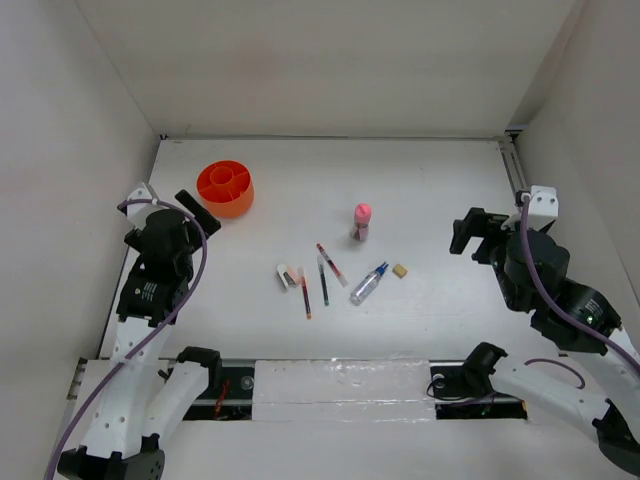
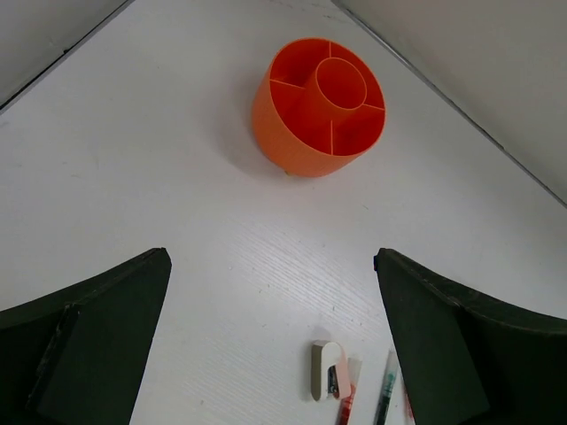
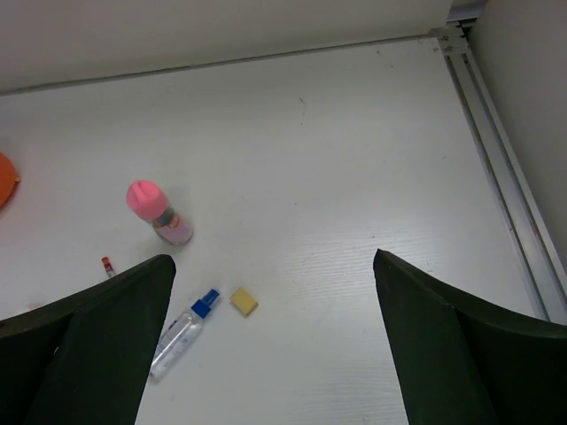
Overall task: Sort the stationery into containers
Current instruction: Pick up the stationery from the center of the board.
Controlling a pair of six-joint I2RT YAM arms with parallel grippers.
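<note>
The round orange tub (image 1: 225, 188) with inner dividers stands at the back left, and is near the top of the left wrist view (image 2: 319, 106). Mid-table lie a white piece (image 1: 284, 277), red pens (image 1: 304, 292), a green pen (image 1: 323, 282), a clear blue-capped bottle (image 1: 367, 285) and a tan cube (image 1: 400, 271). The pink-capped bottle (image 1: 361, 221) stands upright behind them. My left gripper (image 1: 185, 215) is open and empty beside the tub, left of the white piece (image 2: 321, 370). My right gripper (image 1: 472, 235) is open and empty, right of the cube (image 3: 244, 301) and the two bottles (image 3: 182, 335) (image 3: 158, 211).
White enclosure walls stand at the back and both sides. A metal rail (image 1: 515, 170) runs along the right wall (image 3: 496, 142). A taped strip (image 1: 350, 385) lies along the front edge between the arm bases.
</note>
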